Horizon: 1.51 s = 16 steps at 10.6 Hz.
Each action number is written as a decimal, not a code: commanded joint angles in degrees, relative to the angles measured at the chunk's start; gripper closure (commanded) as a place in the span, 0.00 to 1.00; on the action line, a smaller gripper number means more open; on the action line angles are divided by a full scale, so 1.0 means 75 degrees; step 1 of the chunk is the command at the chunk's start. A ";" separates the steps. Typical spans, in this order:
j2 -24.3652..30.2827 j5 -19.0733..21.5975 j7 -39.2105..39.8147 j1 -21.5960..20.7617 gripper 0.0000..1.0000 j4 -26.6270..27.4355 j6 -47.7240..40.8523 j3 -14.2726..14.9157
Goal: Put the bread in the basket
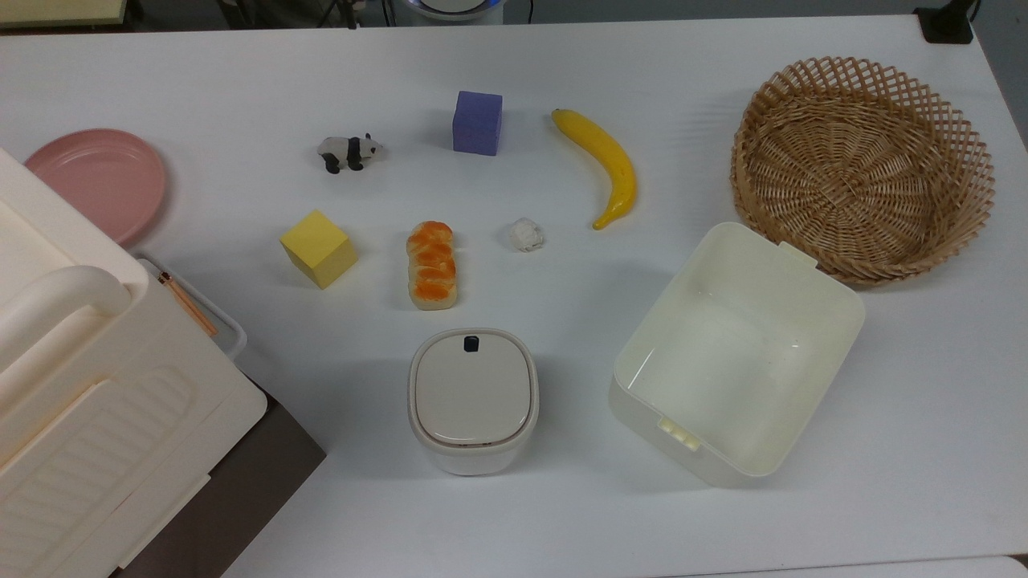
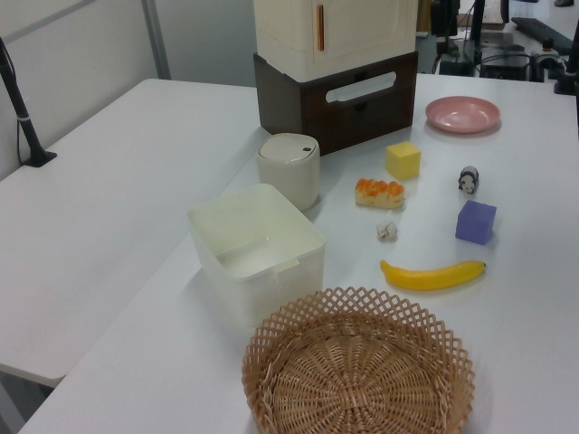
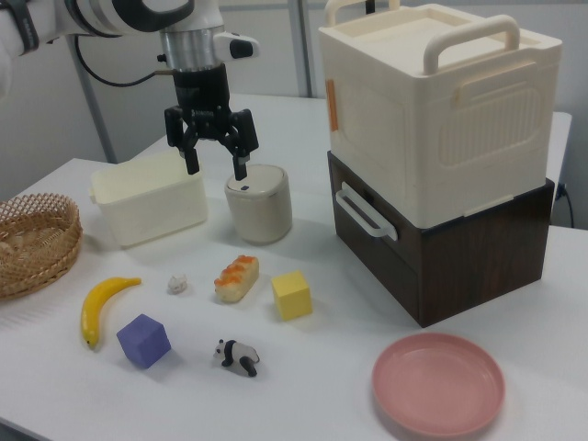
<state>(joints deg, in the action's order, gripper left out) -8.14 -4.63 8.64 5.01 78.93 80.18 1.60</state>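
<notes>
White desk (image 1: 241, 72) carries the bread (image 1: 432, 264) mid-surface, well apart from the basket (image 1: 863, 168) by a corner; the gripper (image 3: 213, 147) hangs above, jaws spread, empty.

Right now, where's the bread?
In the top view the bread lies on the table between the yellow cube on the top view's left and the small white ball on its right, just above the lidded canister.

White tabletop (image 1: 241, 72) under even light, pale wall panels (image 2: 81, 41) behind.
</notes>
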 commanded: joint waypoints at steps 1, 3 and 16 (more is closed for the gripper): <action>0.0055 0.0090 0.0020 -0.0070 0.00 0.0175 0.0372 0.0044; 0.0020 0.0078 -0.0085 -0.0280 0.00 0.0198 0.0372 0.0044; -0.0097 0.0595 -0.0660 -0.1770 0.00 0.1953 0.1656 0.0091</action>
<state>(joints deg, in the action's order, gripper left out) -9.76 -0.50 4.07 -8.77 87.83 85.08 1.40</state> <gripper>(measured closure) 0.000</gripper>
